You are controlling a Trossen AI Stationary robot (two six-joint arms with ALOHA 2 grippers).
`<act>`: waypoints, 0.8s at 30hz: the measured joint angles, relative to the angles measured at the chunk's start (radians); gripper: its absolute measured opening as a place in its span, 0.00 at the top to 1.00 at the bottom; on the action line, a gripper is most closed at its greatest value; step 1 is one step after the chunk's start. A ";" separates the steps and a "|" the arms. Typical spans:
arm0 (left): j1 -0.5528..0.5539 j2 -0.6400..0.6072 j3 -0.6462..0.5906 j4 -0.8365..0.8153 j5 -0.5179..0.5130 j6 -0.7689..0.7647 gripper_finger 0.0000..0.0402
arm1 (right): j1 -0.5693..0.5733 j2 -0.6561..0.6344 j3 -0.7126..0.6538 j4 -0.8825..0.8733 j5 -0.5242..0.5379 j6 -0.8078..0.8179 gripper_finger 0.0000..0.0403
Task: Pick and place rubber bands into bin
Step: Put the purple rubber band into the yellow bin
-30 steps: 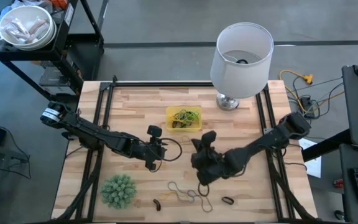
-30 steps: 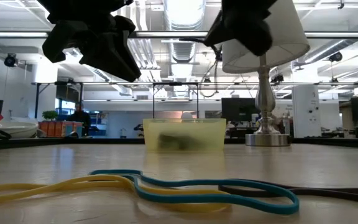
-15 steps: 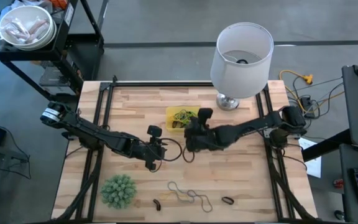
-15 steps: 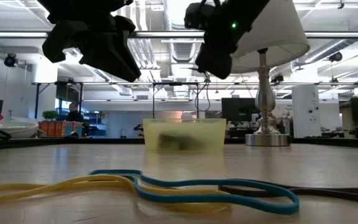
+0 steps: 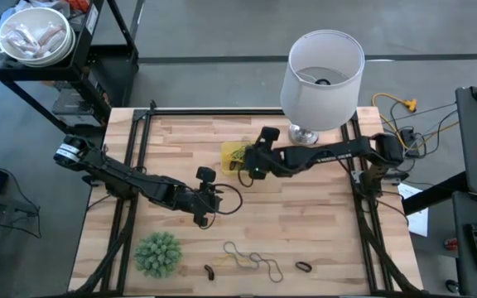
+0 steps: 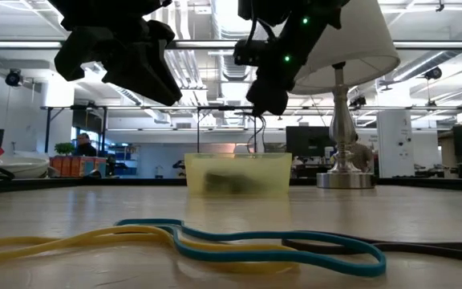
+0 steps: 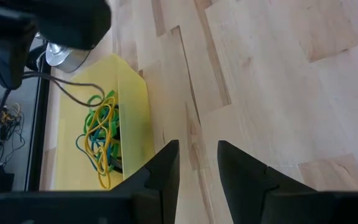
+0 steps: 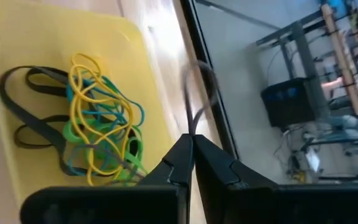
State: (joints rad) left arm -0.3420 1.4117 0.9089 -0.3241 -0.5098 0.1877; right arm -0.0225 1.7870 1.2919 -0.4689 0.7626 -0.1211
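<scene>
Right tool [image 5: 246,170], pinching a dark band [image 8: 194,93], hovers over the bin [image 5: 231,153] beside the lamp [image 5: 321,79].

readable text: none | labels, brands, numbers, signs: none legible in any view | checked: small shallow square yellow plastic tray [image 5: 237,156], pale wooden plank surface [image 5: 305,215] around it, and the room behind it, all without readable marks

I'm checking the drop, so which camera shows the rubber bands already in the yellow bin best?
The right wrist view: it looks straight into the bin, each loop of the rubber bands distinct. The left wrist view shows them smaller, the high view barely, and the low view only as a dark blur.
</scene>
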 joint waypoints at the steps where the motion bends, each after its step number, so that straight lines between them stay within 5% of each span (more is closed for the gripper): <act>1: 0.000 0.000 0.000 0.000 0.000 0.000 0.77 | -0.013 0.000 0.000 0.001 -0.020 0.000 0.98; 18: 0.000 0.000 -0.006 0.000 0.000 0.000 0.77 | -0.128 0.002 -0.091 0.068 -0.249 0.015 0.98; 24: 0.000 0.000 -0.010 0.001 0.000 0.000 0.77 | -0.130 0.002 -0.115 0.123 -0.337 0.000 0.88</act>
State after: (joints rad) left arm -0.3420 1.4117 0.8989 -0.3231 -0.5098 0.1877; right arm -0.1520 1.7889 1.1773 -0.3457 0.4253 -0.1210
